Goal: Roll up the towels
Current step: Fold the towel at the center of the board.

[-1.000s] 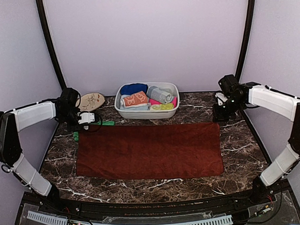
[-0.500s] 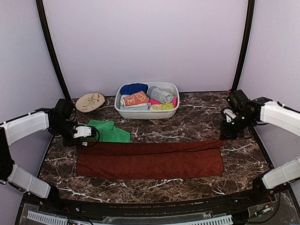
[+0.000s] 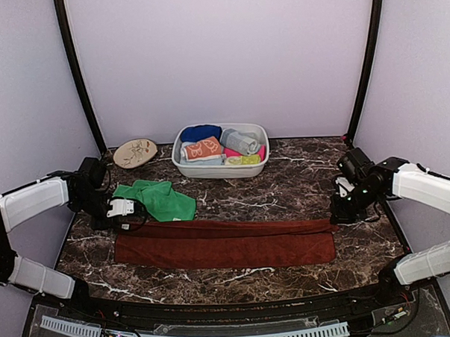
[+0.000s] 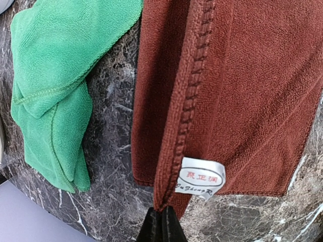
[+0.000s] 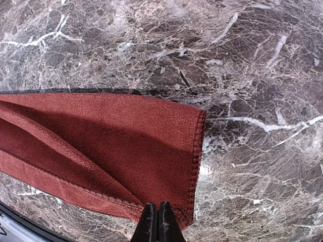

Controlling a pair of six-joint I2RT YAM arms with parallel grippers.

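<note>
The rust-brown towel (image 3: 225, 245) lies as a long narrow strip across the near part of the marble table, its far edge doubled over toward the front. My left gripper (image 3: 121, 212) is shut on its left corner; in the left wrist view the black tips (image 4: 162, 222) pinch the hemmed corner beside a white tag (image 4: 202, 177). My right gripper (image 3: 338, 216) is shut on the right corner, the tips (image 5: 157, 219) clamped on the hem of the brown towel (image 5: 111, 146). A bright green towel (image 3: 155, 199) lies crumpled behind the left end. An orange printed towel (image 3: 203, 148) sits rolled in the basin.
A white oval basin (image 3: 221, 171) with several rolled towels stands at the back centre. A tan round dish (image 3: 135, 152) lies at the back left. The green towel (image 4: 55, 75) lies just behind the left end of the brown one's fold. Bare marble shows behind the strip on the right.
Both grippers have come toward the near edge carrying the brown towel's far corners, folding it from a wide sheet into a narrow strip. The green towel has come more fully into view.
</note>
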